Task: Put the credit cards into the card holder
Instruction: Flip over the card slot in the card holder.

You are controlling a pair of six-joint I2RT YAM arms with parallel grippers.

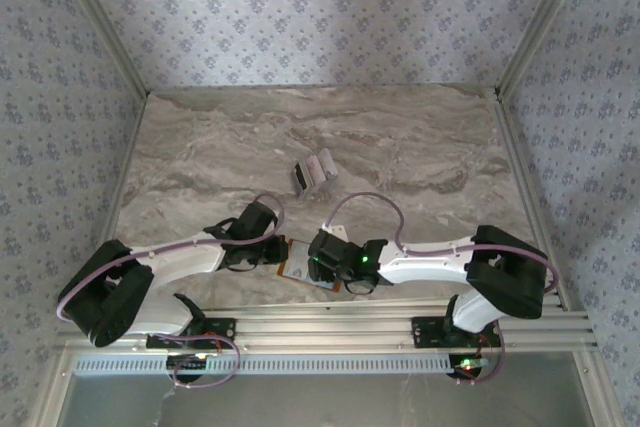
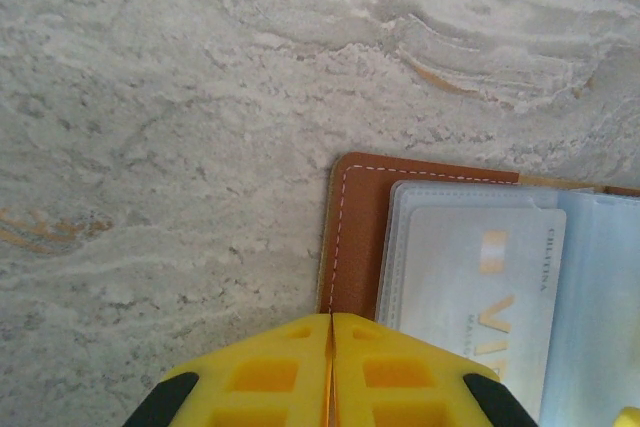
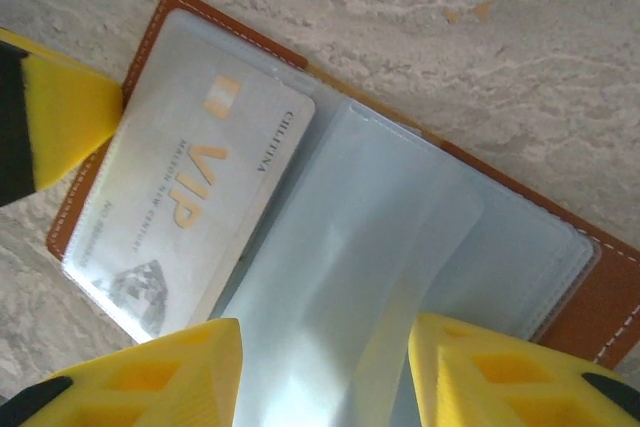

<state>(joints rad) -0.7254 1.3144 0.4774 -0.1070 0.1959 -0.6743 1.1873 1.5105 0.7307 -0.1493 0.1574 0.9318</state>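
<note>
Where the card holder (image 2: 355, 237) lies: open, tabletop's (image 1: 420, 137) near edge.
Left end effector (image 2: 331, 332): closed, empty.
Right end effector (image 3: 325, 347): spread, empty, over sleeves (image 3: 400, 237).
Credit cards (image 1: 313, 174): tabletop centre.

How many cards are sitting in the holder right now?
1. A white VIP card sits inside the open card holder, under clear plastic. Others could be hidden in its other pockets. The remaining credit cards lie clustered farther out on the table.
</note>
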